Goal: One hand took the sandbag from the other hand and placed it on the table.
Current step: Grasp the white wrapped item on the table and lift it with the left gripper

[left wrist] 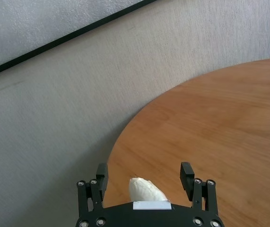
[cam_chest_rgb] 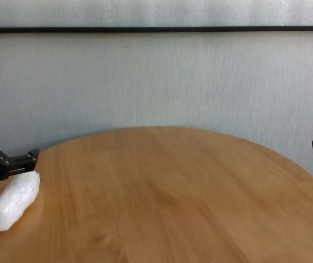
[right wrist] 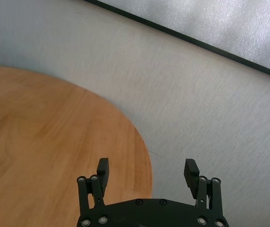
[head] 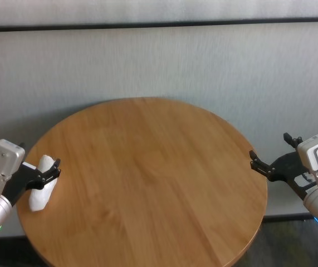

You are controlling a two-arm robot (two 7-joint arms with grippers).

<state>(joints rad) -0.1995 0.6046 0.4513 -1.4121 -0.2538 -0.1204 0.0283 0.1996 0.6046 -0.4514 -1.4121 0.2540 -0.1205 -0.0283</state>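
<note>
A round wooden desk holds 1 white sandbag, lying flat at its left edge. The left gripper hovers just over the bag's far end, fingers spread and released. The right gripper waits beyond the desk's right edge, fingers spread, grasping nothing.

Head view: high, looks forward and down; most of the round table in frame, wall behind at 12 o'clock.

Chest view: lower, near level with the tabletop; near edge cut off, wall fills upper half.

Left wrist view: close behind left gripper, faces across the table's 9 o'clock rim toward the wall.

Right wrist view: close behind right gripper, over the 3 o'clock rim.

Head and chest views share tabletop and the sandbag at 9 o'clock; the left wrist view also catches it.
</note>
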